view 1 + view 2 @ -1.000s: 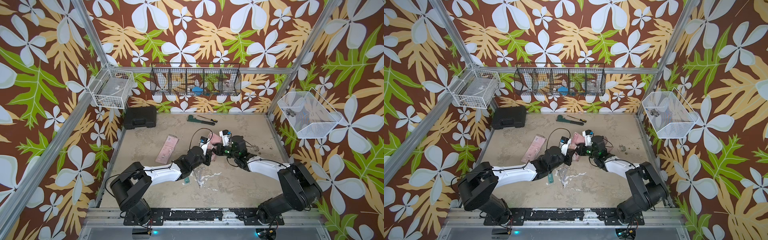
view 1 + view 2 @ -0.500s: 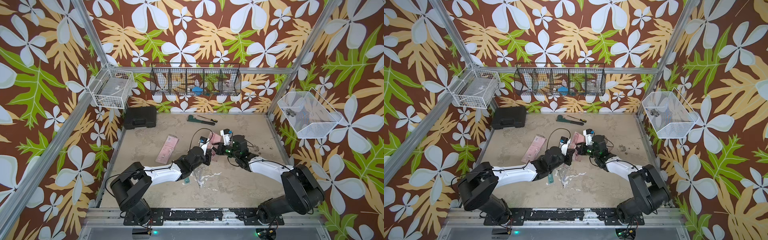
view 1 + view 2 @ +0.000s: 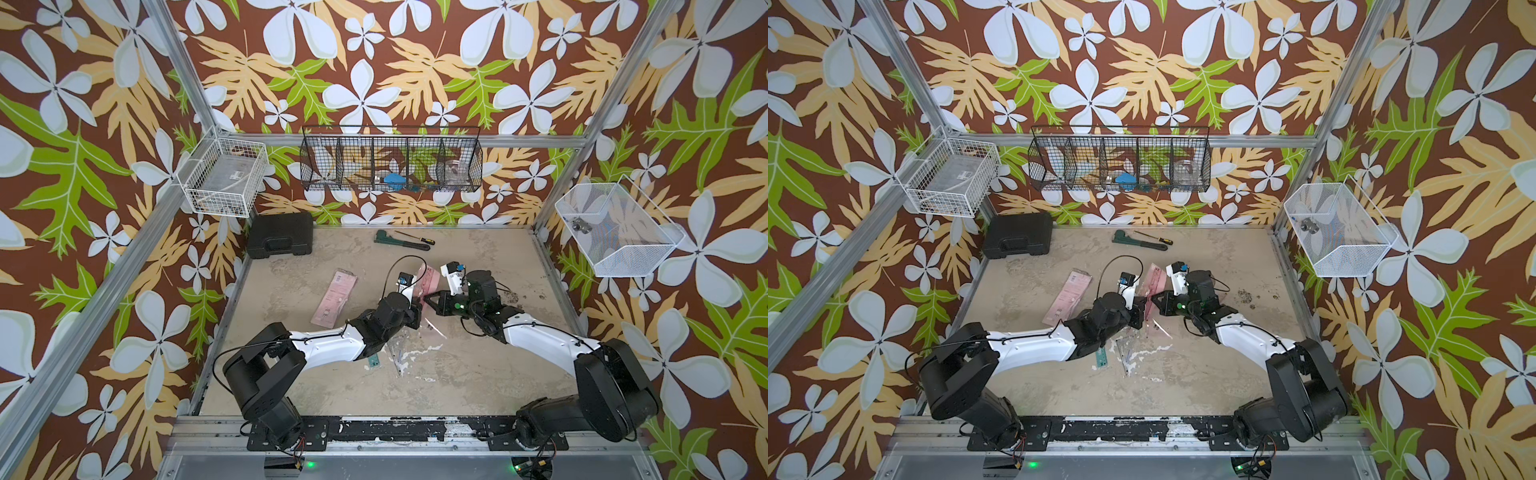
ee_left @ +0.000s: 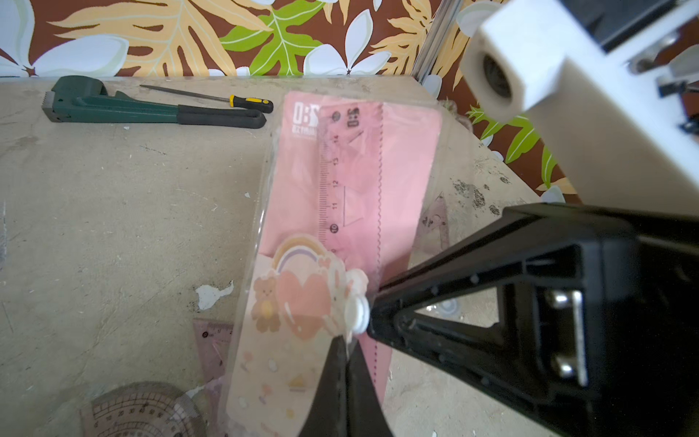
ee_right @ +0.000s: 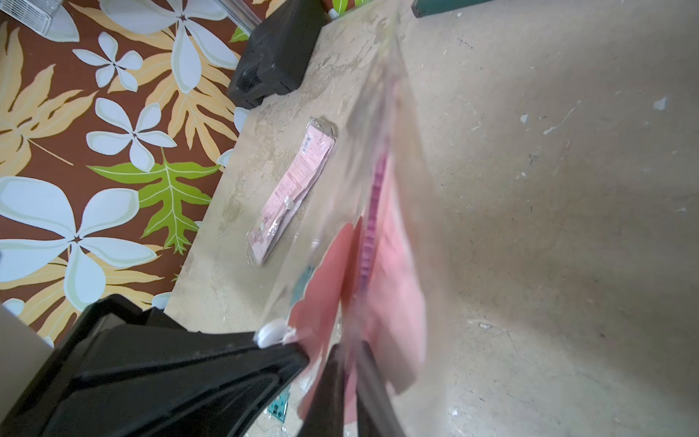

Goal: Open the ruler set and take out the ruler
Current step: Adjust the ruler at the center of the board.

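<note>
Clear plastic ruler-set pouch with pink card insert (image 4: 291, 196) is held up off the worn beige table (image 3: 478, 374), about mid-table in a top view (image 3: 432, 277). Can't tell if its far end touches down. The pink translucent ruler with a wavy edge (image 4: 350, 181) is inside the pouch, not out. The white round snap button (image 4: 357, 314) on the cartoon flap sits right at the pinch point.

Left gripper (image 4: 342, 363): jaws closed tight on the pouch's near edge, coming in from the pouch's 7 o'clock. Right gripper (image 5: 346, 374): jaws nearly together with pouch film between them, so it grips the pouch too, from 4 o'clock.

Over the last second the pouch has turned more edge-on. Pouch and both grippers are at the same spot; the right arm's elbow block has swung slightly outward. So the opening step is still in hand, with no progress on the ruler. In the right wrist view the flap looks parted from the pouch body, but it is blurred, so I cannot tell if the snap is undone.

Outward: loose clear protractor (image 4: 140, 412) on the table at 7 o'clock; second flat pink ruler pack (image 3: 334, 298) at 9 o'clock, well apart; dark green pipe wrench (image 3: 399, 243) at 11 o'clock; black plastic case (image 3: 280, 235) at 10 o'clock, far corner.
</note>
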`<state>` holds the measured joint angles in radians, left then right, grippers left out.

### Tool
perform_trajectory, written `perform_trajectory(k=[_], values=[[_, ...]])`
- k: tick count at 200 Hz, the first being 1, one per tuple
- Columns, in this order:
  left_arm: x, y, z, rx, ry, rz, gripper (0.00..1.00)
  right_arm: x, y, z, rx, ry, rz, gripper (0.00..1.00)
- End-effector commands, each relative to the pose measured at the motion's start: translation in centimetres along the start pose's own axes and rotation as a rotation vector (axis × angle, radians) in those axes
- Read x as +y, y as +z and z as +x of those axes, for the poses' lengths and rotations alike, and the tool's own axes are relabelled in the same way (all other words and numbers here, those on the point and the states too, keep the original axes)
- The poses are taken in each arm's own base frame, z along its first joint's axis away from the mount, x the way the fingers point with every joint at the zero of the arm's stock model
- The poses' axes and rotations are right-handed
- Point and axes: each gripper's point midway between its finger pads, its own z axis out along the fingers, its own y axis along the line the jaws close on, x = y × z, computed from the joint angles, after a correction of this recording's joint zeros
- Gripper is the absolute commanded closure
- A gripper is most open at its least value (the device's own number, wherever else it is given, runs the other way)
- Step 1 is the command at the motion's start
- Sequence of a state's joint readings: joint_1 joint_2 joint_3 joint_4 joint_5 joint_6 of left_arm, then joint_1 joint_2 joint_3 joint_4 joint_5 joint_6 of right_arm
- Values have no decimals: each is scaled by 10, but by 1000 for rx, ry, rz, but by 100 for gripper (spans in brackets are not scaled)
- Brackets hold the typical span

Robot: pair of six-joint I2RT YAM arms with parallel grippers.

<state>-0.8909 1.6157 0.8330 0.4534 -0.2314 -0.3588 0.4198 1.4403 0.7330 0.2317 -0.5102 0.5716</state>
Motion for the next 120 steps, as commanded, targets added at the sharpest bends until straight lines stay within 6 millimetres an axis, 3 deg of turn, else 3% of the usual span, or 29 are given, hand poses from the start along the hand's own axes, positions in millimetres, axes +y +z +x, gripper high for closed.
perform_trajectory(k=[1, 31, 93, 105, 120], values=[[-2, 0, -6, -17, -11, 9, 100, 3, 3, 1, 20, 7, -21, 83], [-3, 0, -6, -16, -10, 15, 100, 2, 6, -4, 6, 9, -20, 95], [-3, 6, 2, 14, -4, 9, 100, -2, 5, -1, 10, 9, -10, 96], [-2, 8, 4, 26, 1, 3, 100, -3, 4, -1, 11, 9, -9, 92], [-2, 9, 6, 32, 0, 3, 100, -3, 4, 0, 18, 4, -7, 72]])
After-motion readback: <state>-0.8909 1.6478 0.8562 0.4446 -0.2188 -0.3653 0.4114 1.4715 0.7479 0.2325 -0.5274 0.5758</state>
